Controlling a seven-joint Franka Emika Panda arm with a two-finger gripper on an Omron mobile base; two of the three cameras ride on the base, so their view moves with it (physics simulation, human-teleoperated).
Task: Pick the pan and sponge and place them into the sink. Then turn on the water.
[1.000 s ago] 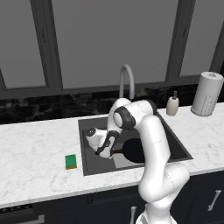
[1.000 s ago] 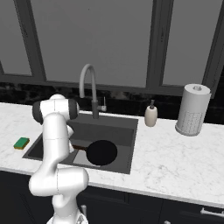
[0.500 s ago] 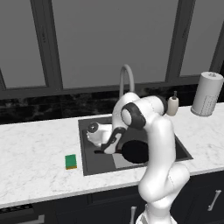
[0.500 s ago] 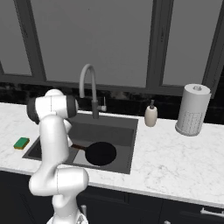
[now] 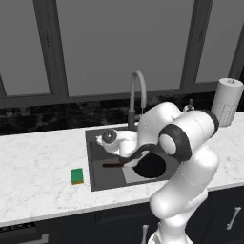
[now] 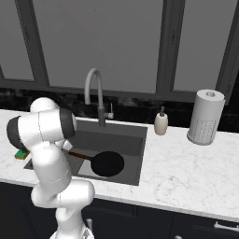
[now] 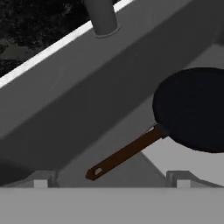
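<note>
The black pan [image 7: 192,113] lies flat on the floor of the sink [image 7: 87,96], its brown handle [image 7: 127,153] pointing toward my gripper [image 7: 111,179]. The gripper is open, hovering just above and behind the handle's end, touching nothing. In the base views the pan [image 5: 150,166] [image 6: 107,163] sits in the front half of the sink [image 5: 95,143] [image 6: 126,140]. The green sponge [image 5: 76,176] [image 6: 21,154] rests on the white counter just left of the sink. Behind the basin stands the grey gooseneck faucet [image 5: 136,90] [image 6: 95,88], with no water running.
A soap bottle [image 6: 161,123] and a paper towel roll [image 6: 205,116] stand on the counter right of the sink. The marble counter [image 5: 38,167] stretches to the left of the sponge. Dark windows and a black backsplash close off the back.
The jaws have opened wide and let go of the pan's handle. The pan now lies on the sink floor, and the hand has drawn back slightly while the elbow swung right.
</note>
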